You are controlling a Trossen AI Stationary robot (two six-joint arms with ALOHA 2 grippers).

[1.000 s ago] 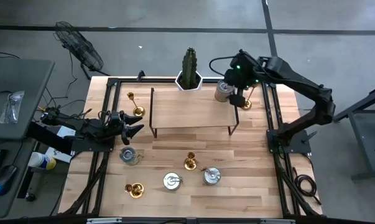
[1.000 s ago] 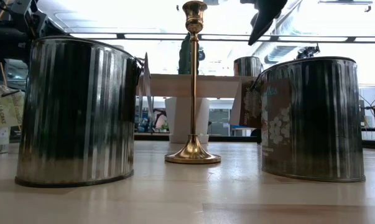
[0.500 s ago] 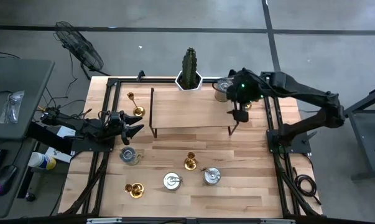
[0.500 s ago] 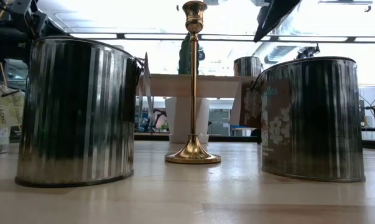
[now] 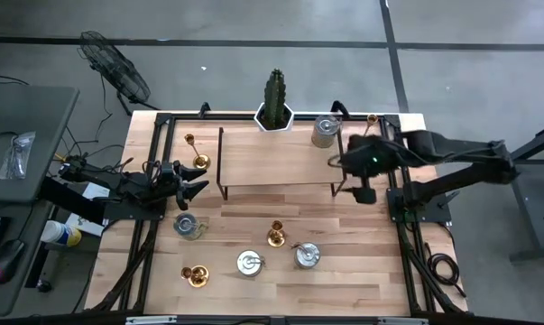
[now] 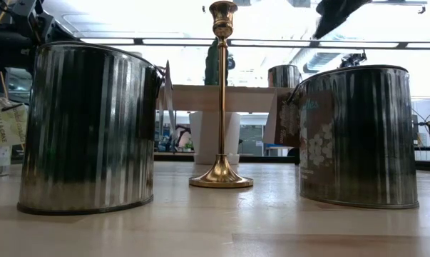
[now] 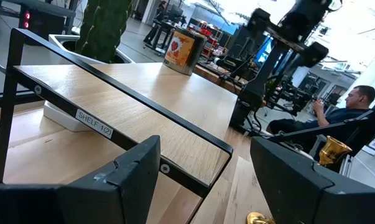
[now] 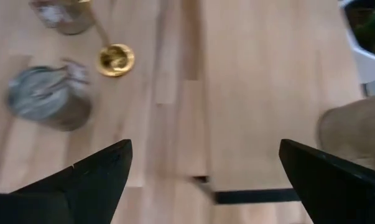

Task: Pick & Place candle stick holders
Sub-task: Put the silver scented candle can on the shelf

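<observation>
We find the right gripper (image 5: 363, 190) over the table's right edge, just off the right end of the shelf (image 5: 276, 162), jaws spread wide and holding nothing. The left gripper (image 5: 196, 181) waits at the shelf's left end, fingers apart, also empty.

Four brass holders show from above. One stands at the far right corner (image 5: 373, 119) behind the shelf, near a tin (image 5: 325, 131) on the shelf top. One stands at the far left, just beside the shelf's left leg. A tall one (image 5: 275, 235) stands in the near middle between two tins, and another (image 5: 196, 274) sits at the near left.

In our judgement the right arm is between picks, heading for a holder on the open table; its wrist camera looks down on the tall holder (image 8: 115, 58) beside a tin (image 8: 47, 97).

The next move calls for lowering the open jaws astride that thin stem, clear of the neighbouring tins, then closing. The stem is slender and the base narrow, so an off-centre approach could tip it.
</observation>
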